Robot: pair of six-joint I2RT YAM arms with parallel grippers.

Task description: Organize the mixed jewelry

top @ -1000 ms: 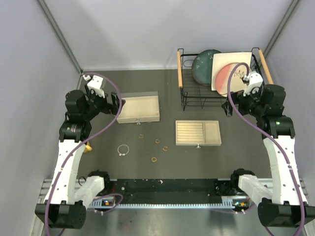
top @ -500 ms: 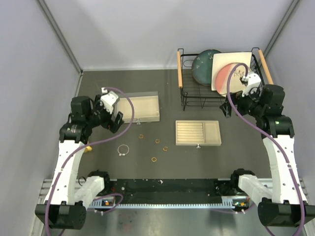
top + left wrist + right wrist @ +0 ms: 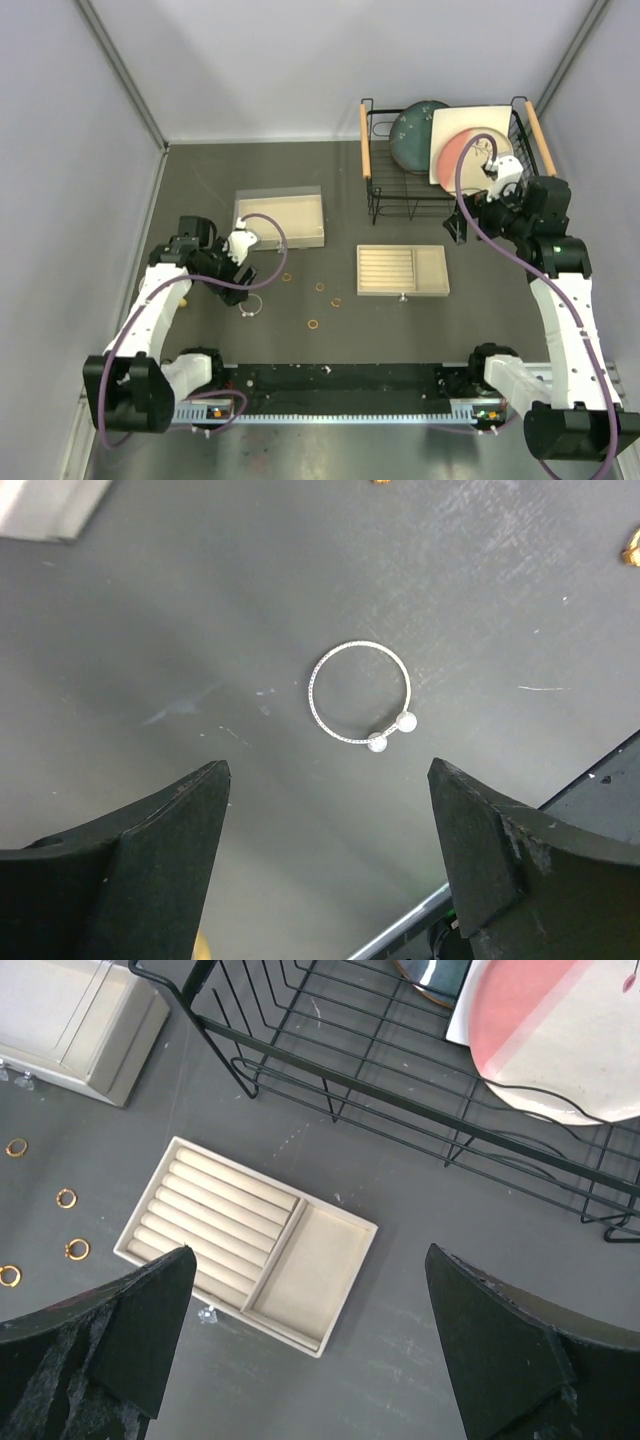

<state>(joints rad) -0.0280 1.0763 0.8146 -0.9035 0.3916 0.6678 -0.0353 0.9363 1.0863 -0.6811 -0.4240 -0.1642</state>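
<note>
A thin silver wire bracelet [image 3: 250,303] with two bead ends lies on the dark table at the front left. In the left wrist view the bracelet [image 3: 404,721] lies just beyond my open, empty left gripper [image 3: 328,768]. From above, the left gripper [image 3: 243,283] hovers next to it. Several small gold rings [image 3: 320,287] lie scattered right of the bracelet and show in the right wrist view [image 3: 66,1198]. My right gripper [image 3: 460,222] is open and empty, high by the front of the dish rack.
The beige slotted tray [image 3: 432,268] sits right of centre. A beige box [image 3: 280,220] stands at the back left. A black wire dish rack [image 3: 440,150] with plates is at the back right. A yellow object [image 3: 182,298] lies beside the left arm.
My left arm has swung down and toward the front, from beside the beige box to just over the bracelet. The right arm has barely moved.
</note>
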